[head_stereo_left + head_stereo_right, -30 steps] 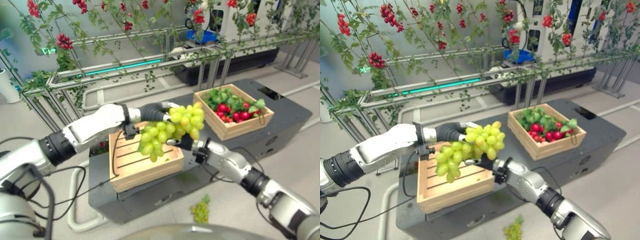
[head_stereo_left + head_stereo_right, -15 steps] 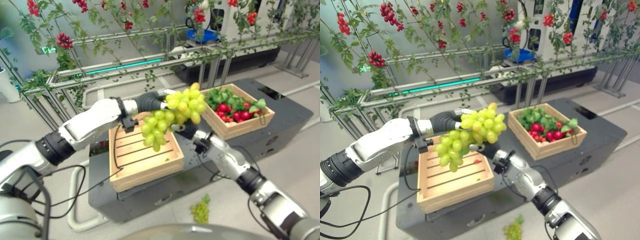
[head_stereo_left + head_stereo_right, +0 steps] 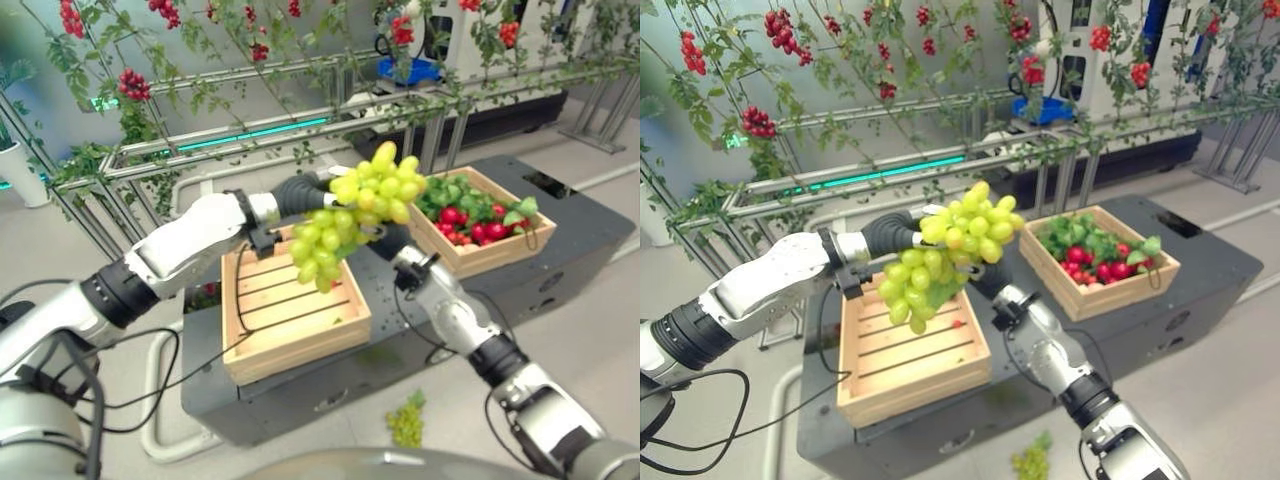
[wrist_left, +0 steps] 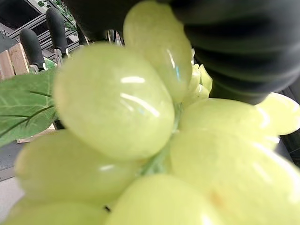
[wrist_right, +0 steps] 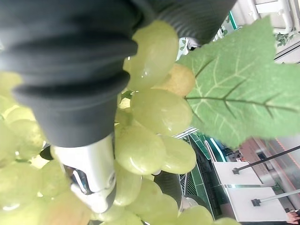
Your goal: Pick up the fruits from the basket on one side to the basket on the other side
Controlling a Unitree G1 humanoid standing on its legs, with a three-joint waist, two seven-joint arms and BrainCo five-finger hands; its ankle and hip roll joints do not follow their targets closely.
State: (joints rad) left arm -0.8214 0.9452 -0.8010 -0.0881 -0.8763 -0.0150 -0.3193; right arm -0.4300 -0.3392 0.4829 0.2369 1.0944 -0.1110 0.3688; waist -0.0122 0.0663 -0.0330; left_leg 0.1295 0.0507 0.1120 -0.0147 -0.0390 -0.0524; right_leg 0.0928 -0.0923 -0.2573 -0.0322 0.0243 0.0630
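A large bunch of green grapes (image 3: pixel 360 205) hangs in the air over the right edge of the near wooden basket (image 3: pixel 300 335), between the two baskets. My left hand (image 3: pixel 298 195) reaches in from the left and is shut on the top of the bunch, with grapes (image 4: pixel 112 103) right against it. My right hand (image 3: pixel 397 243) sits under and behind the bunch, pressed into the grapes (image 5: pixel 154 112). The far wooden basket (image 3: pixel 482 256) at the right holds red fruits (image 3: pixel 462 218) and green leaves.
Both baskets stand on a black platform (image 3: pixel 565 225). A second small grape bunch (image 3: pixel 405 425) lies on the floor in front of it. A metal rail frame (image 3: pixel 200 142) hung with vines and red berries runs behind the platform.
Both hands have lifted the grape bunch a little higher.
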